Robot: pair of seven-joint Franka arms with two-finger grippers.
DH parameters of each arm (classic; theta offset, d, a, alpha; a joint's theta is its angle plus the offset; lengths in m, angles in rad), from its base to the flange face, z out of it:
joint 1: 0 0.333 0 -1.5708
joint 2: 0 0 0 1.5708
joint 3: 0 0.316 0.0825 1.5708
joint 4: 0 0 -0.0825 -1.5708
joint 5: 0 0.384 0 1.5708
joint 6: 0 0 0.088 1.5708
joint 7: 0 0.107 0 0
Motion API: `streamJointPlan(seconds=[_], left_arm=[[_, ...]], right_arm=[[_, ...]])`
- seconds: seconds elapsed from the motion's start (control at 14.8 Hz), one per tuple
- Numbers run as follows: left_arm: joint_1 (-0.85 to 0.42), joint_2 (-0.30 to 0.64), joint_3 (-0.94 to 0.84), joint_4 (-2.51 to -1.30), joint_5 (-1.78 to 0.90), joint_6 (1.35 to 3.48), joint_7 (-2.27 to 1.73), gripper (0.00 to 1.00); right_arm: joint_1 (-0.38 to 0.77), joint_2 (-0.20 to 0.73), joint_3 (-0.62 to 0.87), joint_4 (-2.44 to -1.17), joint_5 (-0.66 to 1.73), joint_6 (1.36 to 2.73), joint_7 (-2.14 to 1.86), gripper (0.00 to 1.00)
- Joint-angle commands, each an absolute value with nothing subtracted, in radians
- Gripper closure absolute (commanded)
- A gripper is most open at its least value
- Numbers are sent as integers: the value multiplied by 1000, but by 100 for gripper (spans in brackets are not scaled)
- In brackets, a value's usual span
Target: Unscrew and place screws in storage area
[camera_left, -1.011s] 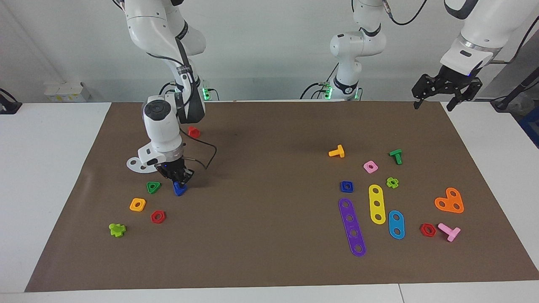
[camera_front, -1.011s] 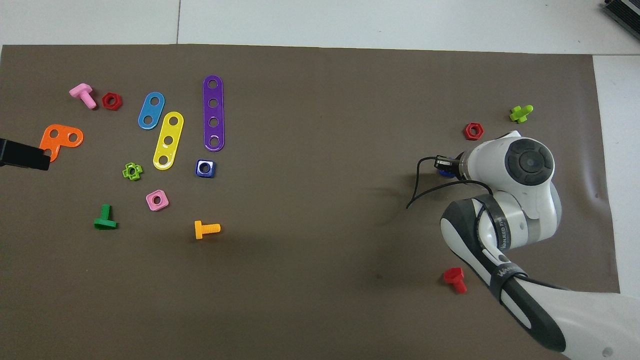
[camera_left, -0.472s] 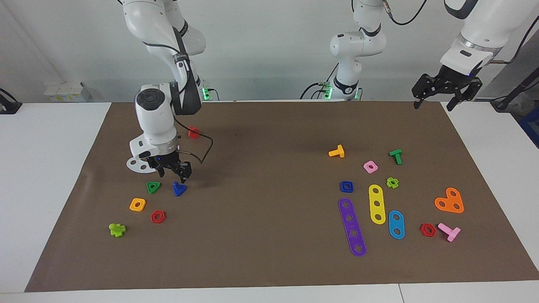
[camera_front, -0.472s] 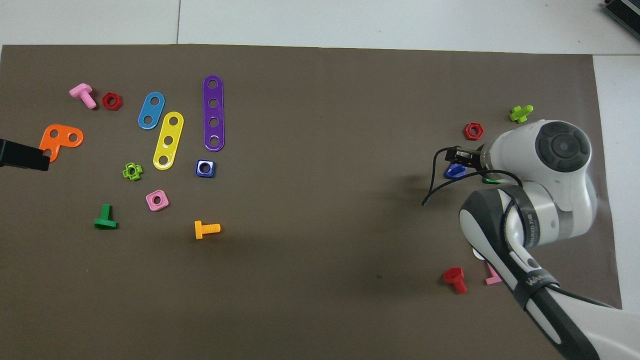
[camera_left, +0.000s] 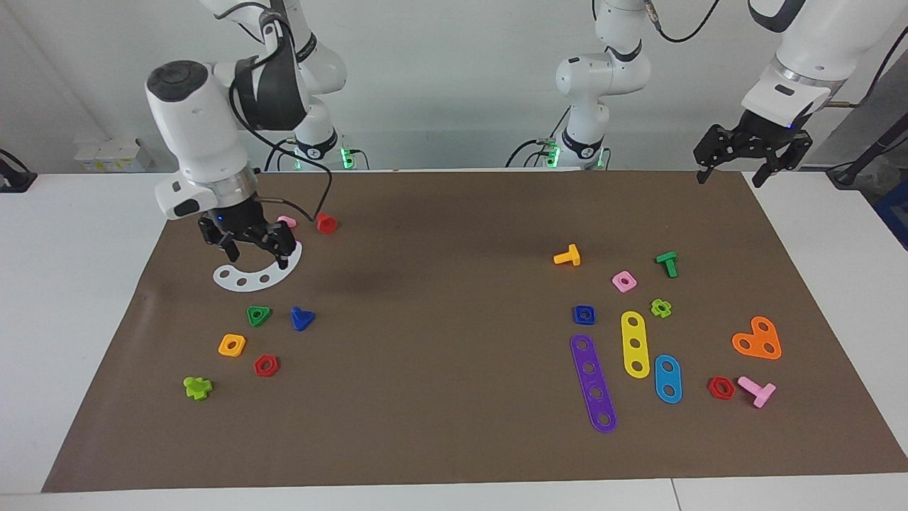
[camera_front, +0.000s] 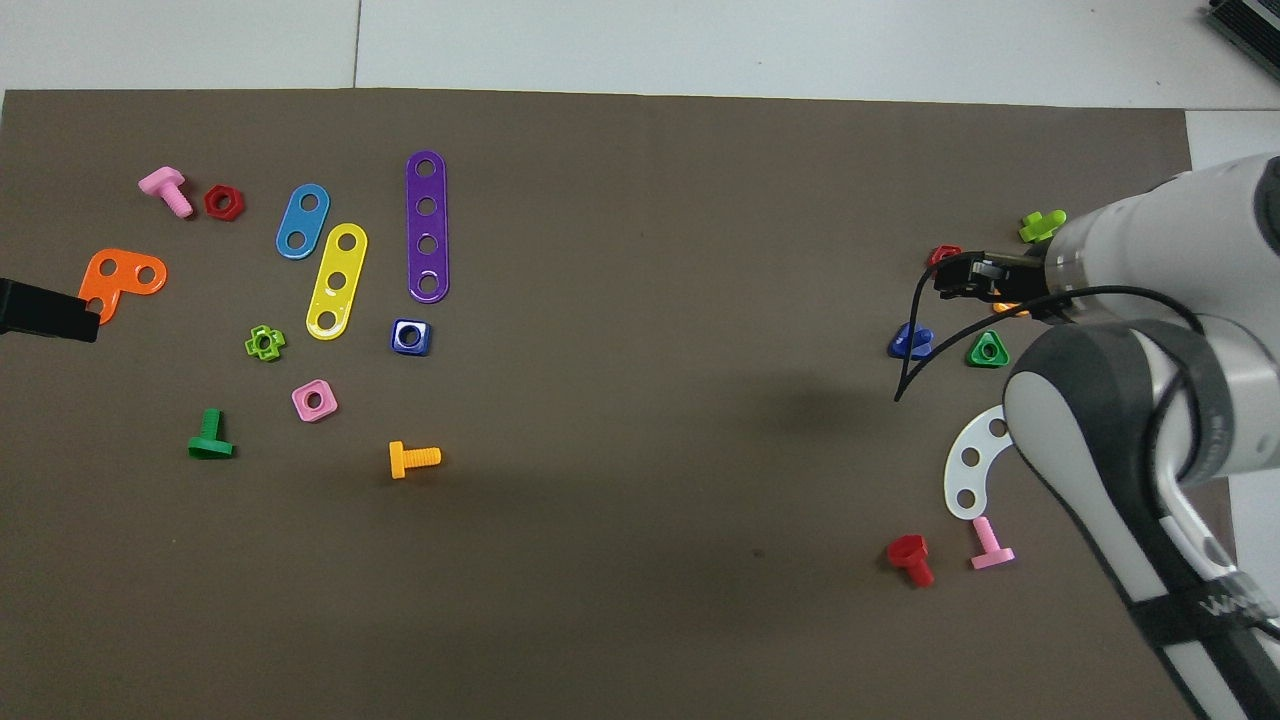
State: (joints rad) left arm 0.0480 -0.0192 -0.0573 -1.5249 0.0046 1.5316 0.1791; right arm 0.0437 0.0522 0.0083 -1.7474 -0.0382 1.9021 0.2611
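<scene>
The right tool hangs empty with fingers spread, raised over the white curved strip, its arm bent steeply down. The dark-blue screw lies on the brown mat beside the green triangular nut. The left tool waits, spread, over the surface's corner.

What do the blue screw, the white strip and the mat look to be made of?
Blue screw: likely moulded plastic, solid saturated colour with a slight sheen. White strip: thin flat plastic by its look, smooth, with round holes. Mat: matte brown sheet, perhaps paper or thin felt; it lies flat and shows no glare.
</scene>
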Motion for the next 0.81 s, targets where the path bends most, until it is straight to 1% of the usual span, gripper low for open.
streamJointPlan(seconds=[0.0,0.13,0.34,0.54,0.74], left_arm=[[55,-49,-61,-1557,18,1526,176,0],[55,-51,-61,-1557,20,1526,176,0],[55,-51,-61,-1555,18,1526,176,0],[55,-51,-61,-1557,18,1526,175,0],[55,-51,-61,-1557,18,1526,176,0]], right_arm=[[28,39,15,-1635,-14,1755,215,0],[28,5,17,-1629,-15,1700,215,0],[34,9,26,-1553,-17,1594,212,0],[29,-18,25,-1568,-15,1577,135,0],[29,-18,23,-1563,-17,1577,92,0]])
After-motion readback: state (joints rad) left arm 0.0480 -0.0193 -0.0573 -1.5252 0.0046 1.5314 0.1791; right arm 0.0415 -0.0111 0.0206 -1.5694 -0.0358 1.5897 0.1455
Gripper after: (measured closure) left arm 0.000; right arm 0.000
